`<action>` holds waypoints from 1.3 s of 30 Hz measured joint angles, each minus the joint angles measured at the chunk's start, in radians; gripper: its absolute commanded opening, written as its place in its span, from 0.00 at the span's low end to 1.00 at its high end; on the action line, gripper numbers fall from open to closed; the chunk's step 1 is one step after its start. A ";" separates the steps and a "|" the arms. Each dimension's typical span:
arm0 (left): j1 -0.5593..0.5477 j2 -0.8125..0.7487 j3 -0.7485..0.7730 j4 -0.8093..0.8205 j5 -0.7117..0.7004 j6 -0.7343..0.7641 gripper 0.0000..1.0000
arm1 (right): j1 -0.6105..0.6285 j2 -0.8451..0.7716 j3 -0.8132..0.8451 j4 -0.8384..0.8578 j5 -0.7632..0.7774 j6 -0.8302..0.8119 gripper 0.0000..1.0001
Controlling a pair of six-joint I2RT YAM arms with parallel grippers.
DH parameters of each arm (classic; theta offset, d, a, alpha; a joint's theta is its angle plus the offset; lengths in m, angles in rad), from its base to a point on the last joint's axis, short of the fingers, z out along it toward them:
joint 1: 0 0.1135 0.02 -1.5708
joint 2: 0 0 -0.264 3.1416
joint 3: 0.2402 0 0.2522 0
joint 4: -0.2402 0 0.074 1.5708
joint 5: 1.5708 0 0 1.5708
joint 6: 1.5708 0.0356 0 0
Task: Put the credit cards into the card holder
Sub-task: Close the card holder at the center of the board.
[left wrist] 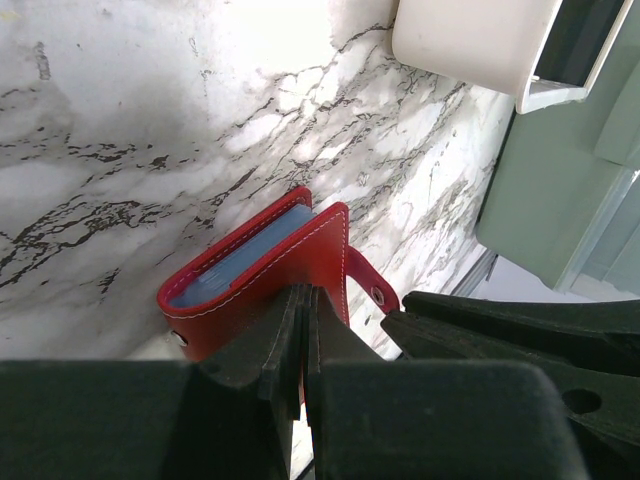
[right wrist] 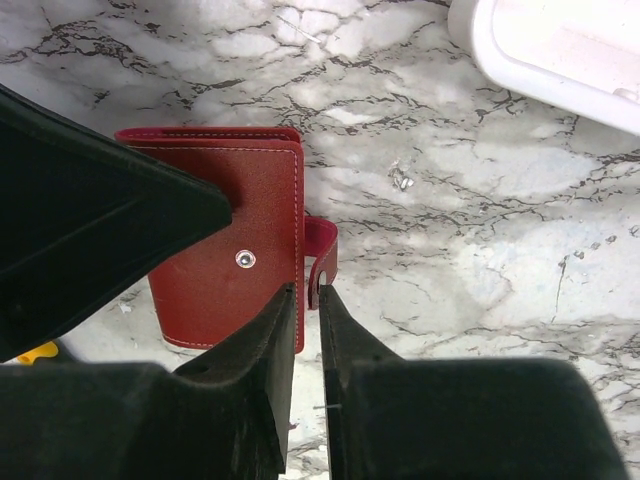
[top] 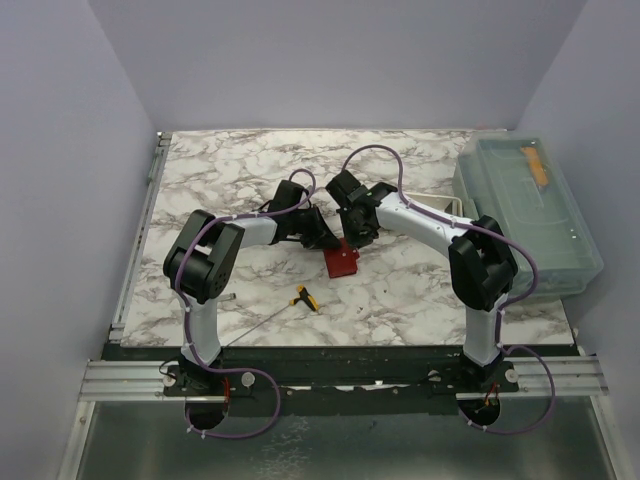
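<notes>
Marble table bears the red card holder at centre, folded, no loose credit cards showing; left gripper pinches its cover; right gripper nearly closed beside the strap, grip unclear; closing looks underway, so next press the snap home.

Red stitched leather-like card holder with metal snap, glossy marble-patterned table, smooth white plastic tray
</notes>
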 measured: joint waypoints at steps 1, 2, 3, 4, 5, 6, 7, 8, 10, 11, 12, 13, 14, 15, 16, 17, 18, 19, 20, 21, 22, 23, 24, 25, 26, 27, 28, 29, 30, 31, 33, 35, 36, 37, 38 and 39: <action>0.000 0.000 0.000 0.000 0.000 0.000 0.07 | 0.000 0.000 0.000 0.000 0.001 0.000 0.16; 0.000 0.000 0.000 0.000 0.000 0.000 0.07 | 0.000 0.000 0.000 0.000 0.002 0.000 0.14; -0.001 0.000 0.000 0.000 0.000 0.000 0.07 | 0.000 0.000 0.000 0.000 0.002 0.000 0.14; -0.001 0.000 0.000 0.000 0.000 0.000 0.07 | 0.000 0.000 0.000 0.000 0.002 0.000 0.14; -0.001 0.000 0.001 0.000 0.000 0.000 0.07 | 0.000 0.000 0.000 0.000 0.003 0.000 0.13; -0.001 0.000 0.001 -0.001 0.000 0.001 0.07 | 0.000 0.000 0.000 0.000 0.003 0.000 0.13; -0.001 0.000 0.001 -0.001 0.000 0.001 0.07 | 0.000 0.000 0.000 0.000 0.003 0.000 0.13; -0.001 0.000 0.002 -0.002 0.000 0.003 0.07 | 0.000 0.001 0.000 0.000 0.003 -0.001 0.13; -0.001 0.000 0.002 -0.002 0.000 0.004 0.07 | 0.000 0.001 0.000 0.000 0.004 -0.001 0.10; -0.001 0.000 0.002 -0.002 0.000 0.004 0.07 | 0.000 0.001 0.000 -0.001 0.004 -0.001 0.09; -0.001 0.000 0.002 -0.002 0.000 0.005 0.07 | 0.000 0.001 0.000 -0.001 0.005 -0.001 0.08; -0.001 0.000 0.002 -0.002 0.000 0.005 0.07 | 0.000 0.001 0.000 -0.001 0.006 -0.001 0.07; -0.001 0.000 0.002 -0.002 0.000 0.005 0.07 | 0.000 0.001 0.000 -0.001 0.008 -0.001 0.07; -0.001 0.000 0.002 -0.002 0.000 0.007 0.07 | 0.000 0.002 0.000 -0.001 0.011 -0.001 0.07; -0.001 0.000 0.003 -0.003 0.000 0.007 0.07 | 0.000 0.003 0.000 -0.002 0.014 -0.001 0.07; -0.002 0.001 0.005 -0.005 0.000 0.008 0.07 | 0.000 0.003 0.000 -0.002 0.018 -0.001 0.07; -0.002 0.002 0.006 -0.006 0.000 0.008 0.07 | 0.000 0.006 0.000 -0.003 0.021 -0.001 0.07; -0.002 0.003 0.006 -0.006 0.000 0.008 0.07 | 0.000 0.009 0.000 -0.003 0.024 -0.001 0.07; -0.002 0.003 0.007 -0.006 0.000 0.008 0.07 | 0.000 0.013 0.000 -0.003 0.026 -0.001 0.07; -0.002 0.003 0.007 -0.006 0.000 0.008 0.07 | 0.000 0.015 0.000 -0.004 0.027 -0.001 0.07; -0.002 0.003 0.007 -0.006 0.000 0.008 0.06 | 0.000 0.018 0.000 -0.005 0.027 -0.001 0.05; -0.002 0.003 0.007 -0.006 0.000 0.008 0.06 | 0.000 0.020 0.000 -0.006 0.027 -0.001 0.03; -0.002 0.003 0.007 -0.006 0.000 0.008 0.06 | 0.000 0.022 0.000 -0.007 0.027 -0.001 0.02; -0.002 0.003 0.007 -0.006 0.000 0.008 0.06 | 0.000 0.023 0.000 -0.008 0.027 -0.002 0.02; -0.002 0.003 0.007 -0.006 0.000 0.008 0.06 | 0.000 0.023 0.000 -0.008 0.028 -0.002 0.05; -0.002 0.003 0.007 -0.006 0.000 0.008 0.06 | 0.000 0.023 0.000 -0.010 0.028 -0.002 0.08; -0.002 0.003 0.007 -0.006 0.000 0.008 0.06 | 0.000 0.023 0.000 -0.011 0.029 -0.002 0.09; -0.002 0.003 0.007 -0.006 0.000 0.008 0.06 | 0.000 0.024 0.000 -0.013 0.030 -0.001 0.09; -0.002 0.003 0.007 -0.006 0.000 0.008 0.06 | 0.000 0.024 0.000 -0.014 0.032 -0.001 0.10; -0.002 0.003 0.007 -0.006 0.000 0.008 0.06 | 0.000 0.024 0.000 -0.017 0.034 -0.001 0.10; -0.002 0.003 0.007 -0.006 0.000 0.008 0.06 | 0.000 0.024 0.000 -0.022 0.037 -0.001 0.11; -0.002 0.003 0.007 -0.006 0.000 0.009 0.06 | 0.000 0.024 0.000 -0.023 0.042 -0.001 0.11; -0.002 0.003 0.007 -0.006 0.000 0.009 0.06 | 0.000 0.024 0.000 -0.024 0.045 -0.001 0.09; -0.002 0.003 0.007 -0.006 0.000 0.010 0.06 | 0.000 0.024 0.000 -0.025 0.046 -0.001 0.07; -0.002 0.003 0.007 -0.006 0.000 0.011 0.06 | 0.000 0.024 0.000 -0.025 0.048 -0.001 0.05; -0.002 0.003 0.007 -0.006 0.000 0.011 0.06 | 0.000 0.024 0.000 -0.025 0.048 -0.001 0.02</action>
